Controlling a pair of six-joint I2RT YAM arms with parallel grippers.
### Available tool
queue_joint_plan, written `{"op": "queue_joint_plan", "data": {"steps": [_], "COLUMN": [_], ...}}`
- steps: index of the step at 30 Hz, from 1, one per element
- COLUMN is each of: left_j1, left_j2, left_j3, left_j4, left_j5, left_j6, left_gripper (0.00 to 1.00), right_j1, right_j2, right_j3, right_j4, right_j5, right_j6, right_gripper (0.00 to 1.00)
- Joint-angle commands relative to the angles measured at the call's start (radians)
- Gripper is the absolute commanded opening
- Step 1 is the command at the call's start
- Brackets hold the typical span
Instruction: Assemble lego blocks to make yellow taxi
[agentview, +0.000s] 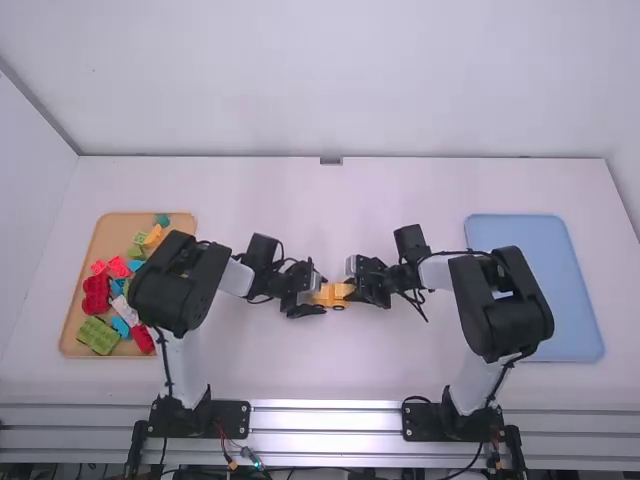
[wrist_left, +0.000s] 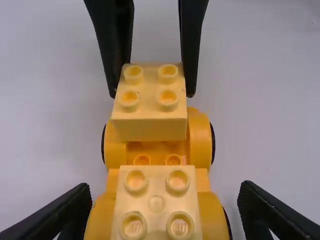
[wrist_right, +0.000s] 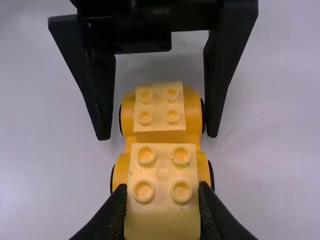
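Observation:
Between the arms, the yellow wheeled base (agentview: 333, 294) stands mid-table, with my left gripper (agentview: 309, 291) at its left end and my right gripper (agentview: 360, 284) at its right end. In the left wrist view, my left gripper (wrist_left: 162, 202) is open, its fingers apart on both sides of a pale yellow four-stud block (wrist_left: 156, 204) on the base (wrist_left: 200, 137). A second yellow block (wrist_left: 150, 112) is over the other end. My right gripper (wrist_right: 162, 192) is shut on that second block (wrist_right: 162, 217); whether it is seated cannot be told.
An orange-brown tray (agentview: 75, 349) of mixed coloured blocks lies at the left, partly under the left arm. On the right side is a blue tray (agentview: 575, 290), with the right arm's elbow overlapping its near-left part.

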Motion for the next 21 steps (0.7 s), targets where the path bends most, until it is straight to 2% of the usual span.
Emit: {"op": "queue_joint_plan", "data": {"steps": [1,7,9,12,13,21], "left_j1": [-0.008,-0.027,-0.026,-0.020,-0.021,-0.021], "left_j2": [0.040,0.079,0.079,0.079,0.079,0.079], "left_j3": [-0.006,-0.006,-0.006,-0.006,-0.006,-0.005], "left_j4": [0.011,0.059,0.070,0.076,0.084,0.094], "left_j5": [0.028,0.025,0.025,0.021,0.021,0.025], "left_j6": [0.000,-0.011,-0.011,-0.019,-0.031,-0.037], "left_gripper": [0.76,0.77,0.72,0.52,0.49,0.49], "right_j1": [0.005,0.029,0.043,0.058,0.061,0.067], "right_j2": [0.013,0.014,0.014,0.014,0.014,0.014], "right_j3": [0.005,0.005,0.005,0.005,0.005,0.004], "right_j4": [-0.001,0.012,0.017,0.030,0.031,0.027], "right_j5": [-0.012,0.007,0.032,0.057,0.065,0.078], "right_j6": [0.006,0.009,0.021,0.046,0.045,0.028], "right_gripper": [0.07,0.07,0.06,0.04,0.04,0.05]}}
